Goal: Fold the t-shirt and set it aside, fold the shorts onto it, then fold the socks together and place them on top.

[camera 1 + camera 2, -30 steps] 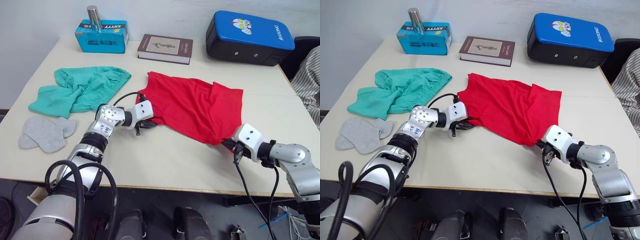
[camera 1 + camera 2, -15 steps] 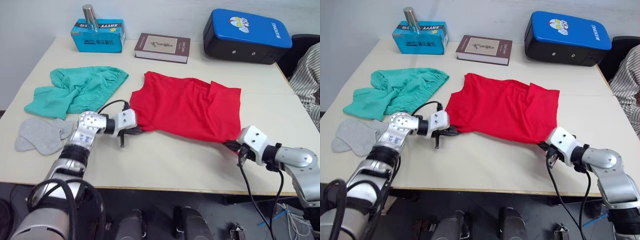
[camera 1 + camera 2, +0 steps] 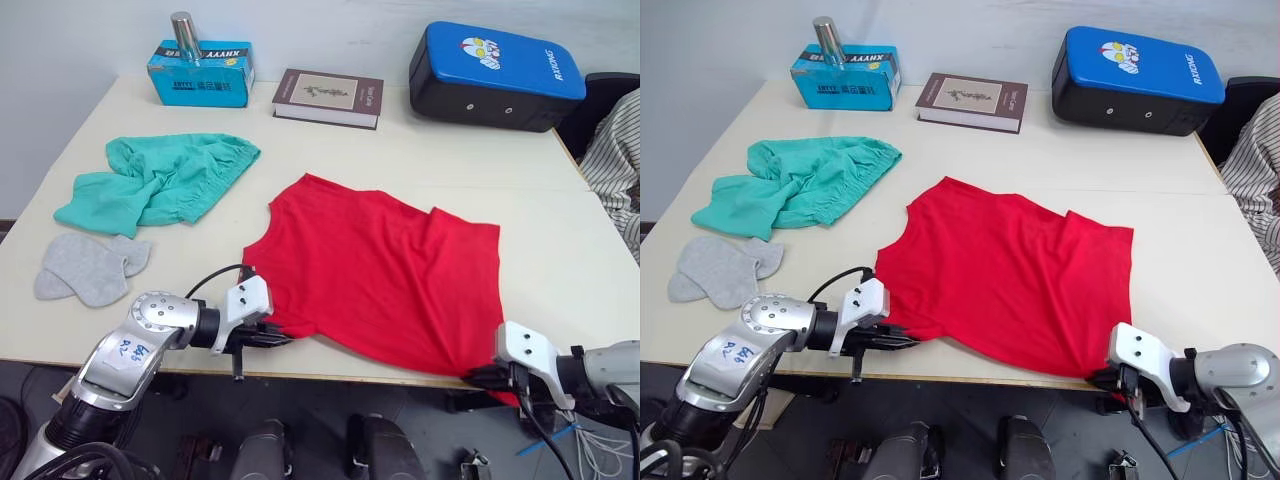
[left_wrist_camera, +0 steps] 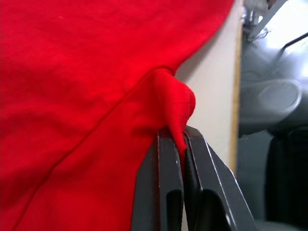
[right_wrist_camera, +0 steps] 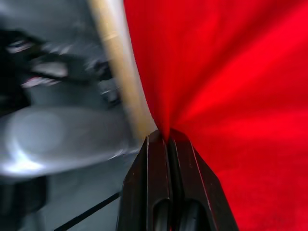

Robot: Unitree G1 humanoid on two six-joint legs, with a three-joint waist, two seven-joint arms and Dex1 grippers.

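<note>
Socks (image 3: pixel 85 266), shorts (image 3: pixel 160 180), t-shirt (image 3: pixel 380 270) across the table (image 3: pixel 420 160), left to right.
Socks lie flat at the near-left, shorts bunched behind them. T-shirt spread mid-table, its near hem at the front edge. Left gripper (image 3: pixel 275 337) pinches the shirt's near-left corner, jaws closed on cloth; right gripper (image 3: pixel 1110 378) is clamped on the near-right corner at the table edge.

Pale table (image 3: pixel 560 230) with t-shirt (image 3: pixel 380 270), shorts (image 3: pixel 160 180), socks (image 3: pixel 85 268), book (image 3: pixel 328 97), box (image 3: pixel 200 75), blue case (image 3: pixel 495 75).
</note>
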